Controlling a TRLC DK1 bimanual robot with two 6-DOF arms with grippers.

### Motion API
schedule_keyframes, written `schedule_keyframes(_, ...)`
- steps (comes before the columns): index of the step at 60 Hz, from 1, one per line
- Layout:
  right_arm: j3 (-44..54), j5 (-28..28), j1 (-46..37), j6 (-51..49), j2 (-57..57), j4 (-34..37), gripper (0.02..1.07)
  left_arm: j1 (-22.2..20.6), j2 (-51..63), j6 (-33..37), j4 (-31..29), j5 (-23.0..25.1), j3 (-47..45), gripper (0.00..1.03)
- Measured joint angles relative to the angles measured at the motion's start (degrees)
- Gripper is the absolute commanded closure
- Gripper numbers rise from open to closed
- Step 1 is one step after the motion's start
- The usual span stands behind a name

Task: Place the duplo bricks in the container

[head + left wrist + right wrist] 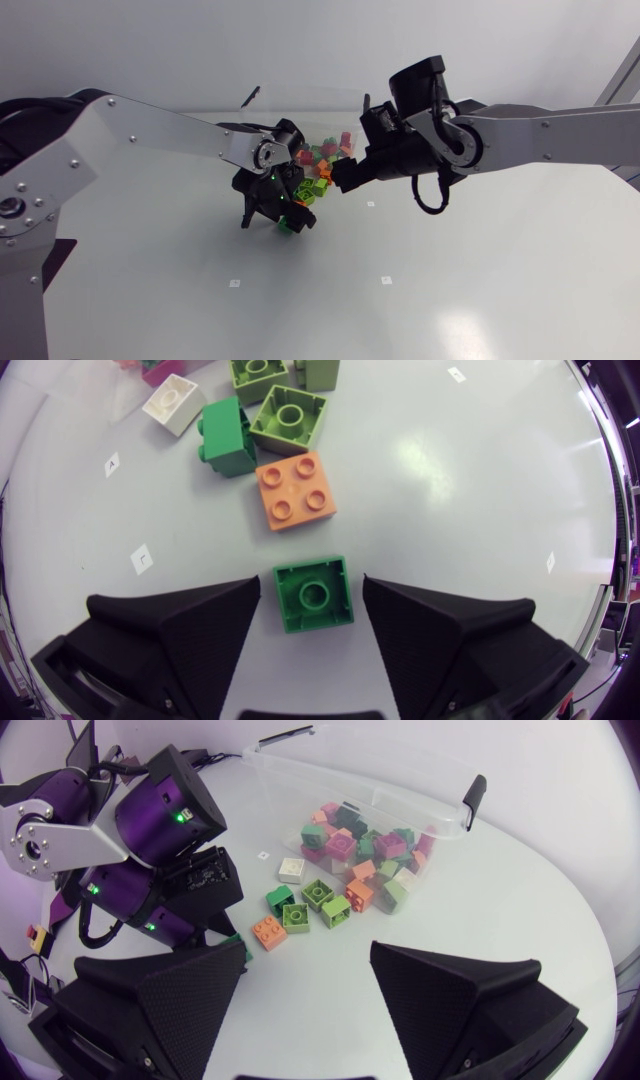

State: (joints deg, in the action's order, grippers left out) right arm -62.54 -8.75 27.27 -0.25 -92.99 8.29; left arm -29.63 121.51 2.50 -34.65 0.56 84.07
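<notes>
A green duplo brick (pixel 313 593) lies studs-down on the table between the fingers of my left gripper (pixel 312 585), which is open with a narrow gap on each side of the brick. In the head view the left gripper (pixel 278 215) points down over this brick (pixel 288 224). Ahead of it lie an orange brick (pixel 296 491), a dark green brick (pixel 228 435), a light green brick (pixel 288 418) and a white brick (pixel 174 403). The clear container (pixel 420 770) holds several coloured bricks (pixel 370 845). My right gripper (pixel 308 970) hovers open and empty above the loose bricks (pixel 320 905).
My two arms meet close together in front of the container (pixel 300 110); the right gripper (pixel 345 172) is just beside the left wrist. Small white markers (pixel 235 283) dot the table.
</notes>
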Motion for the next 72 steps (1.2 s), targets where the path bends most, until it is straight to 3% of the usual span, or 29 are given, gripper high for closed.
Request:
schedule_keyframes(3, 0.0, 0.0, 0.0, 0.0, 0.1, 0.0, 0.17, -0.3, 0.3, -0.3, 0.0, 0.0, 0.0, 0.46)
schedule_keyframes(9, 0.0, 0.0, 0.0, 0.0, 0.1, 0.0, 0.17, -1.0, 0.4, -1.0, 0.0, 0.0, 0.0, 0.65)
schedule_keyframes(34, 0.8, -1.9, 0.1, -0.3, -0.4, -1.4, 0.17, 0.0, -4.3, -0.8, -0.1, 0.0, -4.2, 0.68)
schedule_keyframes(51, -0.3, -3.8, 4.1, -3.7, -9.2, -1.7, 0.17, 7.6, -16.9, 2.1, -0.4, 0.0, -10.1, 0.68)
schedule_keyframes(72, -17.0, -6.5, 5.0, -9.4, -24.7, 7.6, 0.17, 14.3, -24.0, 5.5, -0.4, 2.1, -12.7, 0.68)
